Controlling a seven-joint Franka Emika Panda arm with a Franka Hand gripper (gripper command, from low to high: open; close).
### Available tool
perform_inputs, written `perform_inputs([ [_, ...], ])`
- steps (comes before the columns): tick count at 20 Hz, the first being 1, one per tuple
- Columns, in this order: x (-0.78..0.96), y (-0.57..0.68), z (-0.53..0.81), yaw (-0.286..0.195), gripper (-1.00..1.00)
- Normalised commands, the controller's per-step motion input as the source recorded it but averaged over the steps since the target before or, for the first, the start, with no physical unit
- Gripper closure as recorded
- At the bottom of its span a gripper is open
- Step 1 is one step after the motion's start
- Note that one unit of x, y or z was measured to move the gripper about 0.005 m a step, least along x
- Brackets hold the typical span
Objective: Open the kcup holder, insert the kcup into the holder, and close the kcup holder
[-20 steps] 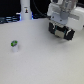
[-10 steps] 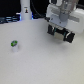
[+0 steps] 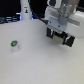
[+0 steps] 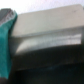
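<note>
The white table (image 3: 40,60) fills most of the exterior view, a pale, bare-looking surface running from the foreground up to a dark band at the back.

Next in size is the robot arm (image 3: 62,15), a white and grey mass entering at about one o'clock in the exterior view. It hangs over the far part of the table, and its lower end merges with dark, boxy shapes.

Those dark shapes at roughly two o'clock appear to be the gripper's fingers (image 3: 69,40), though the picture is too blurred to separate them from the arm's own hardware. The gripper (image 3: 59,34) sits just there; whether its jaws are spread or closed cannot be told from either view.

A slim white upright object (image 3: 25,10) with a dark mark stands at about eleven o'clock, near the back edge.

The wrist view shows only a blurred pale grey ledge (image 4: 47,37) with a teal patch (image 4: 6,45) beside it, too soft to identify.

Smallest is the kcup (image 3: 15,46), a white pod with a green top, standing upright on the table at nine o'clock, well apart from the gripper.
</note>
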Motion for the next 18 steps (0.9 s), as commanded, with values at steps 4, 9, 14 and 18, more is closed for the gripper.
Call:
perform_inputs([
  [4, 0.06, -0.03, 0.16, -0.062, -1.00],
  [9, 0.00, -0.11, 0.15, -0.089, -1.00],
  [14, -0.05, -0.53, 0.27, -0.185, -1.00],
  [18, -0.13, -0.57, 0.26, -0.227, -1.00],
])
